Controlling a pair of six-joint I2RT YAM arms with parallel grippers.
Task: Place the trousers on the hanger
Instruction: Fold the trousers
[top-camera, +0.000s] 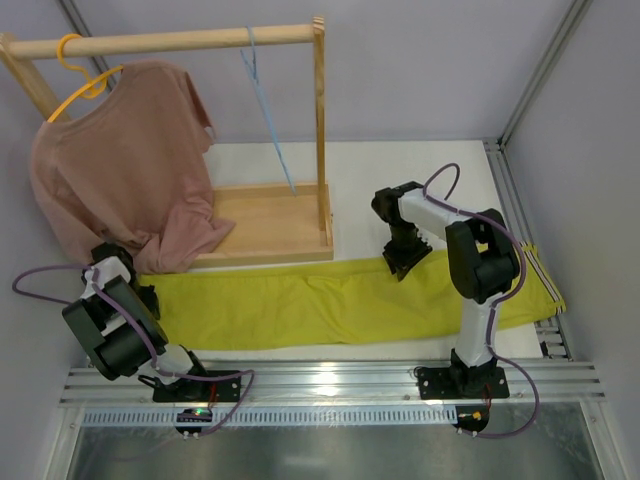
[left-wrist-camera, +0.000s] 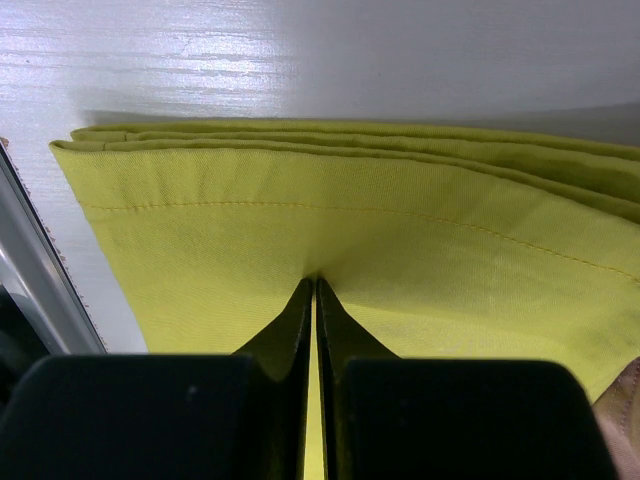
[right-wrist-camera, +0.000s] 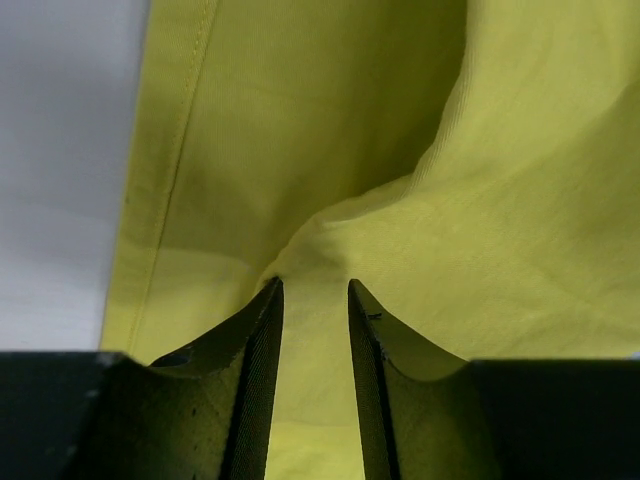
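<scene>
The left end effector is nearest, at about 8 o'clock in the top view. Its jaws are pressed together, with a thin layer of the trousers pinched between the fingertips. This is at the leg end, just inside the stitched hem, where the layers lie stacked on the white tabletop.

The right end effector is at about 4 o'clock, on the far edge of the trousers. Its jaws stand narrowly apart with a raised fold of the yellow-green cloth between them. The cloth touches both fingers and creases run out from the tips. I cannot tell whether the fold is clamped or only straddled.

The trousers lie flat in a long band across the tabletop from 8 o'clock to 3 o'clock. The striped waistband is at the 3 o'clock end, well to the right of the base of the wooden rack.

Farther back, at about 12 o'clock, the hanger hangs bare on the rack's rail. It is well apart from the trousers.

At 10 o'clock a pink T-shirt hangs from a yellow hanger on the same rail. Its hem drapes down near the left end effector.
</scene>
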